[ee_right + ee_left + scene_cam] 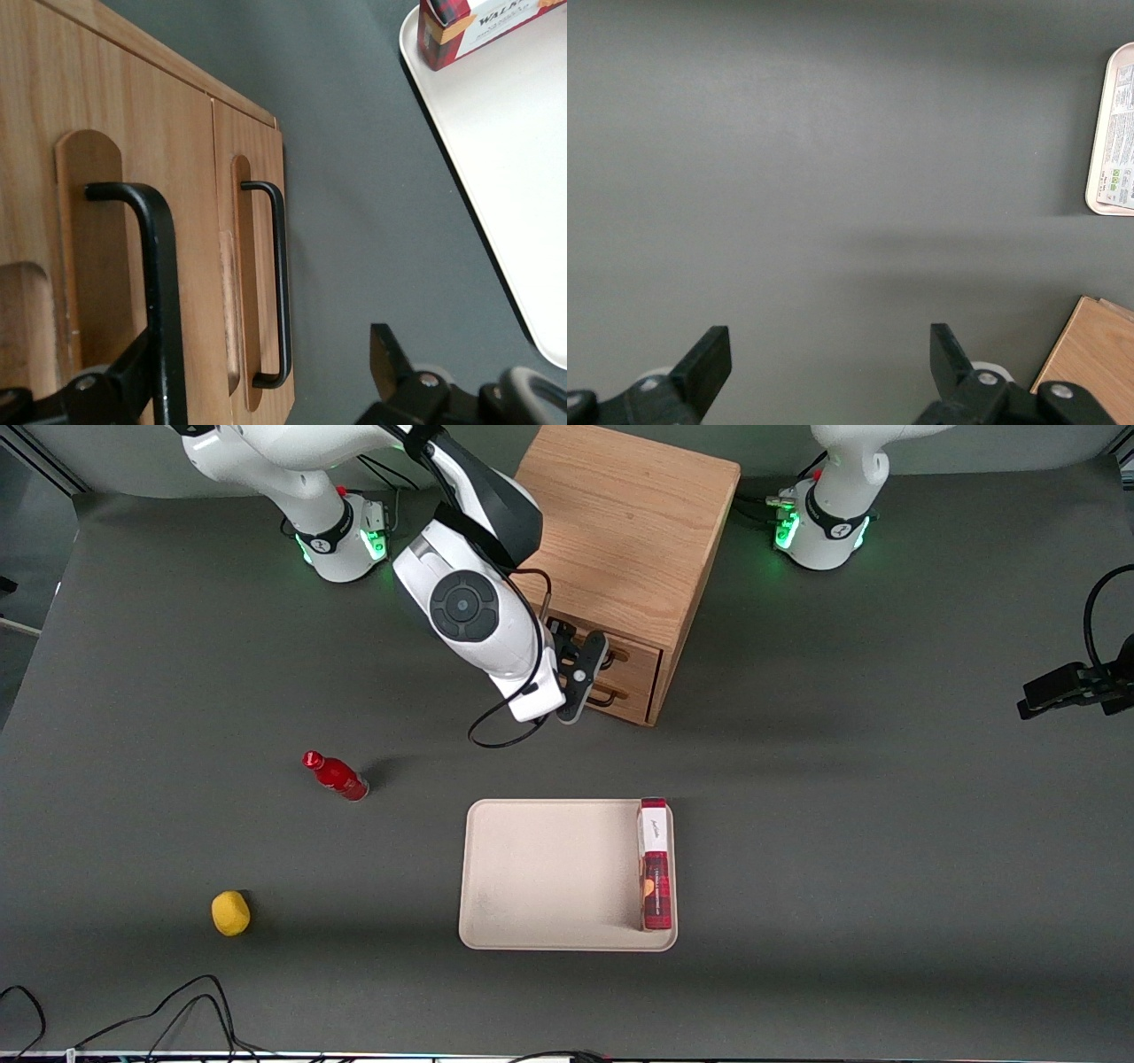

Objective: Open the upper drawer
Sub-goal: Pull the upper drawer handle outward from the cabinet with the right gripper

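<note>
The gripper point(257, 372) sits right in front of the cabinet point(620, 531), fingers spread wide and holding nothing, one finger by the upper drawer point(97, 221) handle point(146, 266). Easy to hook the lower drawer's handle point(275, 283) instead, they're so close together

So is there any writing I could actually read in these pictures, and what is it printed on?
"WALK": large dark letters, cut off at the picture's edge, on the red tartan box standing in the beige tray.
Dark script on that box's top end in the front view: too small to read.
Fine print on its side panel in the left wrist view: too blurred to read.
Red bottle, cabinet, upper drawer and gripper by its handle: no text.
</note>
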Motion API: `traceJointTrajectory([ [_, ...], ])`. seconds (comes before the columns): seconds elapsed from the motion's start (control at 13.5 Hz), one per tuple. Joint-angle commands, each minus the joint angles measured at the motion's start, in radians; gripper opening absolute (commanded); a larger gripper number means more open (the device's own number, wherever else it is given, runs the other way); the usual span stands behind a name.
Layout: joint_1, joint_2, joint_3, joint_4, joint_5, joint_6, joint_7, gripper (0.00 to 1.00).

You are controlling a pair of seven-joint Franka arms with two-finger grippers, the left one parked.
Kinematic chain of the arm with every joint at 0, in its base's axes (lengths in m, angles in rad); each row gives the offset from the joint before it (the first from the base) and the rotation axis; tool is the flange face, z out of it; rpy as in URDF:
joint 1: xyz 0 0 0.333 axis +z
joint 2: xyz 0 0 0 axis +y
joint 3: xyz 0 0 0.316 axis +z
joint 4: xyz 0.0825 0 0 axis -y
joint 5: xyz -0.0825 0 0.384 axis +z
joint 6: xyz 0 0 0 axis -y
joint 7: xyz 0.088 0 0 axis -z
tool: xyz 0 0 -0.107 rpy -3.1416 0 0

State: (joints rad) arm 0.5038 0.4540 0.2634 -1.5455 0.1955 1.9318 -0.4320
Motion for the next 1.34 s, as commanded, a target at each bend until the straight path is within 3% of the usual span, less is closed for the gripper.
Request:
traceJointTrajectory([
  [0.0,-0.008,0.014,-0.004,0.005,-0.002,0.027,0.01,1.0],
  [1.26,-0.04,0.058,-0.015,0.071,-0.027,0.027,-0.039,1.0],
])
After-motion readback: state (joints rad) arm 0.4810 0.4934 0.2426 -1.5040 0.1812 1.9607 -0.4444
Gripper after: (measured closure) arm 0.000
